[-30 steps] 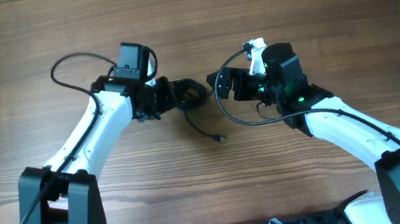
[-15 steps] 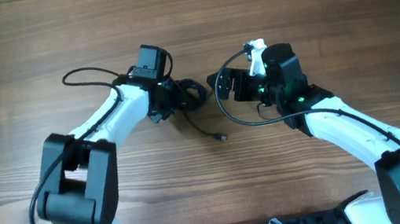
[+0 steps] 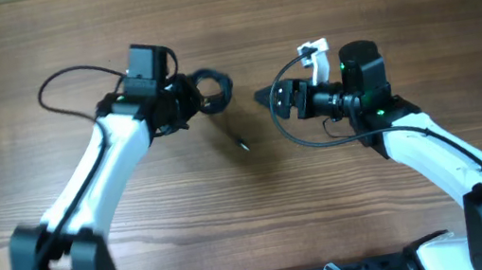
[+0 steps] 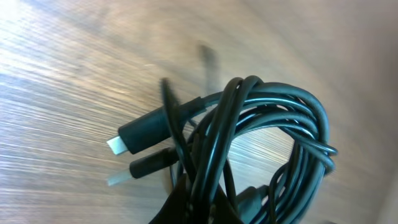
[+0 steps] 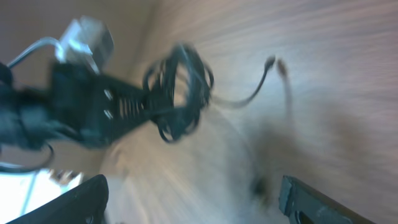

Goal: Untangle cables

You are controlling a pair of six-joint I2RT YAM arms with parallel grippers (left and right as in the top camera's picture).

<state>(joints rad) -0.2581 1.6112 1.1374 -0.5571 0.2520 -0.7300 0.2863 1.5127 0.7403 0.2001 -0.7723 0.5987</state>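
Note:
The cables [image 3: 213, 86] are one black tangled bundle of loops, held off the table by my left gripper [image 3: 193, 99], which is shut on it. One loose cord end [image 3: 242, 142] hangs down toward the table. In the left wrist view the bundle [image 4: 267, 137] fills the frame, with a plug end [image 4: 143, 134] sticking out left and the jaws [image 4: 199, 208] pinching several strands. My right gripper [image 3: 266, 99] is open and empty, just right of the bundle. In the blurred right wrist view its jaws [image 5: 193, 186] are wide apart, and the bundle [image 5: 177, 93] is ahead of them.
The bare wooden table [image 3: 374, 0] lies all around. The left arm's own thicker cable [image 3: 61, 80] loops out behind its wrist. The right arm's own cable [image 3: 293, 132] loops below its gripper. A white tag [image 3: 313, 52] sticks up on the right wrist.
My left gripper has carried the bundle up and to the left, and the hanging cord end has followed. My right gripper has shifted slightly right and stays open.

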